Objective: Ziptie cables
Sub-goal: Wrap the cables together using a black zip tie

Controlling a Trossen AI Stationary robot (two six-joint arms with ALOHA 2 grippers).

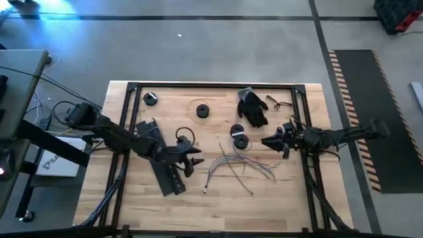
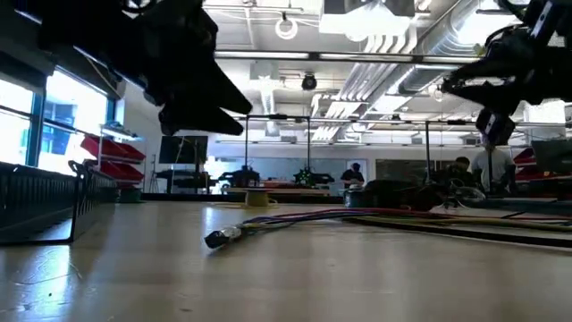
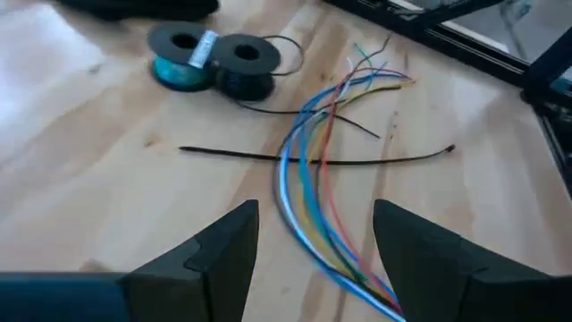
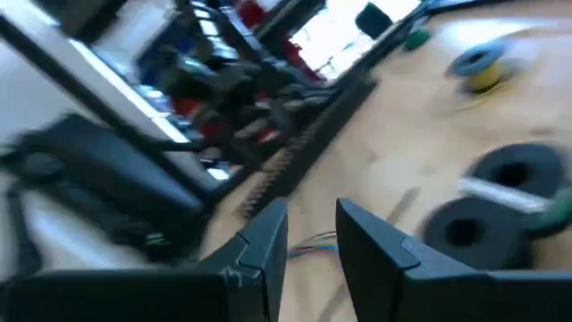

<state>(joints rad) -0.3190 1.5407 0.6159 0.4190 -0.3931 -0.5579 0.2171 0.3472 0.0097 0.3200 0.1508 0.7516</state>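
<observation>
The cables (image 1: 239,168) lie loose on the wooden table, fanned out at their far end; the left wrist view shows them as coloured wires (image 3: 308,179) with a thin black zip tie (image 3: 393,160) lying across them. My left gripper (image 1: 196,160) hovers open just left of the bundle, and its fingers (image 3: 223,246) stand above the wires without touching them. My right gripper (image 1: 266,141) hangs above the table at the bundle's far right, near the spools (image 1: 240,137). Its fingers (image 4: 268,237) are open by a narrow gap with nothing between them.
Black slotted duct strips (image 1: 165,173) lie under the left arm. A black glove (image 1: 253,107) and glasses (image 1: 279,103) lie at the far right. Single spools (image 1: 202,110) (image 1: 151,98) sit toward the far edge. A black frame (image 1: 211,86) borders the table.
</observation>
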